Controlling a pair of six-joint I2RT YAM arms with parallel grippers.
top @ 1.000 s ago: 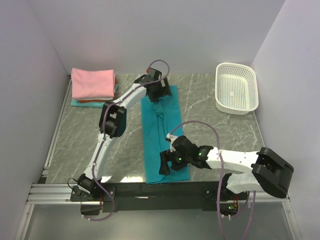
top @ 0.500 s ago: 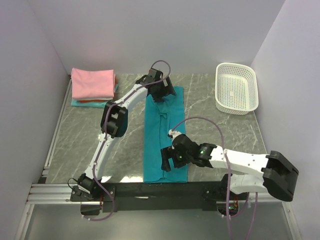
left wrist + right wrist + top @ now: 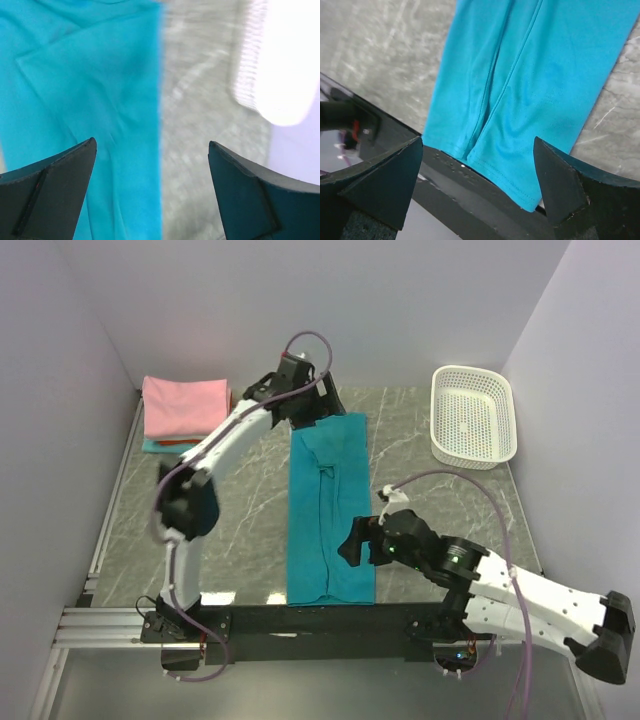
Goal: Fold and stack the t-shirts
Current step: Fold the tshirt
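Plainly one teal t-shirt [image 3: 330, 510] lies flat (three folded t-shirts [image 3: 185, 412] stacked), left tool [image 3: 318, 412] and right tool [image 3: 352, 544] wide.

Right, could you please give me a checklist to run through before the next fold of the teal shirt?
1. Grippers free: ok; left gripper and right gripper stand open, holding nothing.
2. Teal shirt in one long strip on the table: ok.
3. Cloth smooth: not ok; a ridge runs along its middle.
4. Near hem on the table: not ok; it overlaps the black rail.
5. Pink shirt flat on top of the pile: ok.
6. Basket out of the way: ok.
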